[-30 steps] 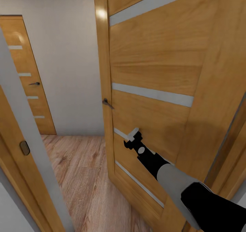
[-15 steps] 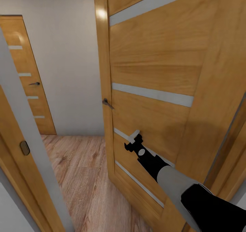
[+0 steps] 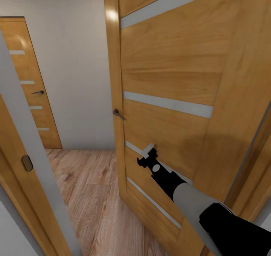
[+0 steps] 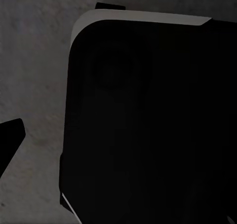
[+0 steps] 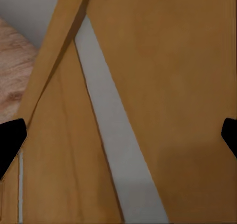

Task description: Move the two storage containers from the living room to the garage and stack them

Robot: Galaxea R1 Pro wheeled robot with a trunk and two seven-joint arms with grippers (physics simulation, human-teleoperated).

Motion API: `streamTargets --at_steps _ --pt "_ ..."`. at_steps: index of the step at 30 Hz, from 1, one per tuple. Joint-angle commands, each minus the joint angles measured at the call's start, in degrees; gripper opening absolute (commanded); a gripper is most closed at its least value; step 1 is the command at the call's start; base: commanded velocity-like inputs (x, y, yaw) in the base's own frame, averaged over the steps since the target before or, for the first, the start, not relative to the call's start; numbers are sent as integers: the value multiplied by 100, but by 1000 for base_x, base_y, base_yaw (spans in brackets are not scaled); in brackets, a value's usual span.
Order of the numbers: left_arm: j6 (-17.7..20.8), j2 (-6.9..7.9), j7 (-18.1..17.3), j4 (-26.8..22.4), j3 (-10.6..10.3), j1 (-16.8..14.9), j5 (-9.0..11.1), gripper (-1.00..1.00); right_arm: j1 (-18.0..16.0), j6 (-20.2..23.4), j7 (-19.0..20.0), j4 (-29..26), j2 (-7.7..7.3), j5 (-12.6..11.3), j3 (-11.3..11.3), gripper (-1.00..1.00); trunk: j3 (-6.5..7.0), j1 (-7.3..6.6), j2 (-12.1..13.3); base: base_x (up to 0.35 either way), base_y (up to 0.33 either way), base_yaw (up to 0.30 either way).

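Observation:
The two storage containers are out of view. My right gripper (image 3: 146, 155) is stretched forward against the lower part of a half-open wooden door (image 3: 169, 78), just by one of its grey stripes. In the right wrist view the right gripper (image 5: 118, 135) stands open, its black fingertips (image 5: 10, 137) wide apart with only the door panel and a grey stripe between them. The left gripper (image 4: 118, 140) hangs beside my black body (image 4: 148, 120) above a dark grey, mottled floor (image 4: 34, 61), one fingertip (image 4: 10, 135) out at the frame's edge and nothing held.
The door's handle (image 3: 118, 114) sticks out at its edge. A door frame (image 3: 34, 165) with a metal strike plate (image 3: 27, 163) rises close on the left. Beyond the gap lie a light wood plank floor (image 3: 90, 195), a white wall (image 3: 75, 60) and another closed wooden door (image 3: 30, 86).
The right gripper slid slightly lower and to the right along the door a second ago, then stayed still. The door and the view have not shifted.

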Motion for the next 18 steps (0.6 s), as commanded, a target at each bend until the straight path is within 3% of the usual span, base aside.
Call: streamTargets --at_steps 1,7,18 --pt "-2 -3 3 -5 29 0 44 100 -7 -9 -91 49 0 -55 -58 100 -6 0 -2 0 0 0" --pt "-2 -9 -2 -5 29 1 44 100 -7 -74 -467 401 0 -302 -58 100 -6 0 -2 0 0 0" --pt "-2 -4 -3 -5 29 -2 44 100 -7 -208 -978 564 0 -355 -51 100 -6 0 -2 0 0 2"
